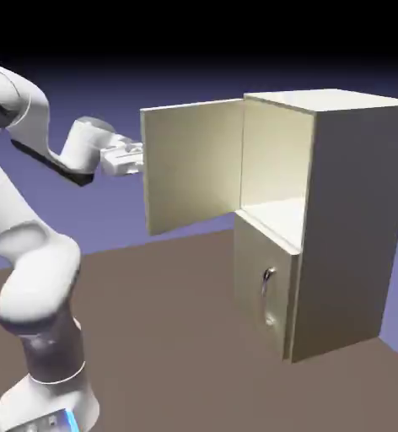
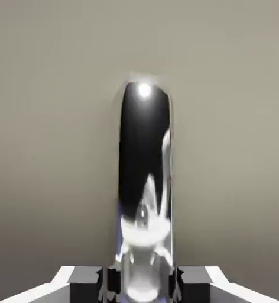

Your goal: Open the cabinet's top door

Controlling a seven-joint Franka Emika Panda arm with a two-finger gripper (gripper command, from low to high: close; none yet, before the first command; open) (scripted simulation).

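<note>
**Top door swung wide open**

The tall boxy beige-grey cabinet [image 1: 354, 228] stands upright. Its larger flat beige top door [image 1: 190, 164] hangs swung wide toward 9 o'clock, exposing the pale upper compartment. The door's long curved silver handle [image 2: 145, 189] runs toward 12 o'clock in the hand view.

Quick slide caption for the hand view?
Hand closed on the top door's silver handle, seen close against the beige panel.

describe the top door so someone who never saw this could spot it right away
Find the tall beige cabinet at the exterior view's right. The top door is the large flat panel swung wide open from its upper front, toward the gripper at its far edge. Unlike the lower door, shut with a small handle, it leaves the upper compartment open.
</note>
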